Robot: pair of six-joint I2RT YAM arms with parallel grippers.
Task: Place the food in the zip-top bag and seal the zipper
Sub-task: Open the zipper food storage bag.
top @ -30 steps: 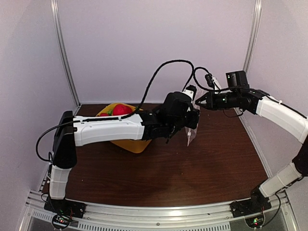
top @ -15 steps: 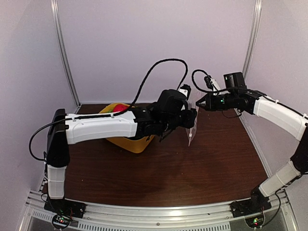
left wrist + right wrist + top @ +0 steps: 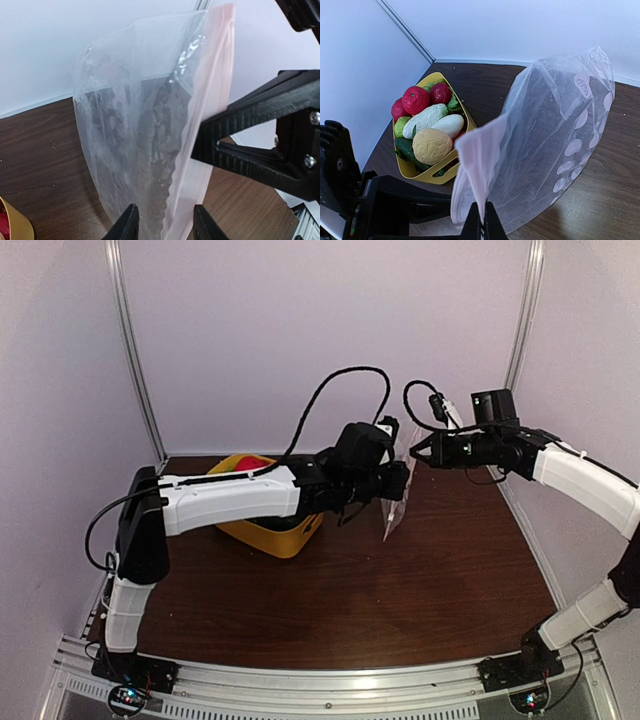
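The zip-top bag hangs in the air over the table, clear with white dots. My right gripper is shut on the bag's pinkish zipper strip and holds it up from the top. My left gripper is open, its two fingertips on either side of the bag's lower edge, at the bag's left side in the top view. The food, red, white, tan and green pieces, lies in the yellow tub. The bag looks empty.
The yellow tub stands at the back left of the brown table, partly hidden by my left forearm. White walls close in the back and both sides. My right gripper's black body is close beside the bag.
My left arm has shifted a little, its wrist dipping slightly at the bag. The bag's bottom has swung slightly left. My right gripper still holds the strip in the same place.
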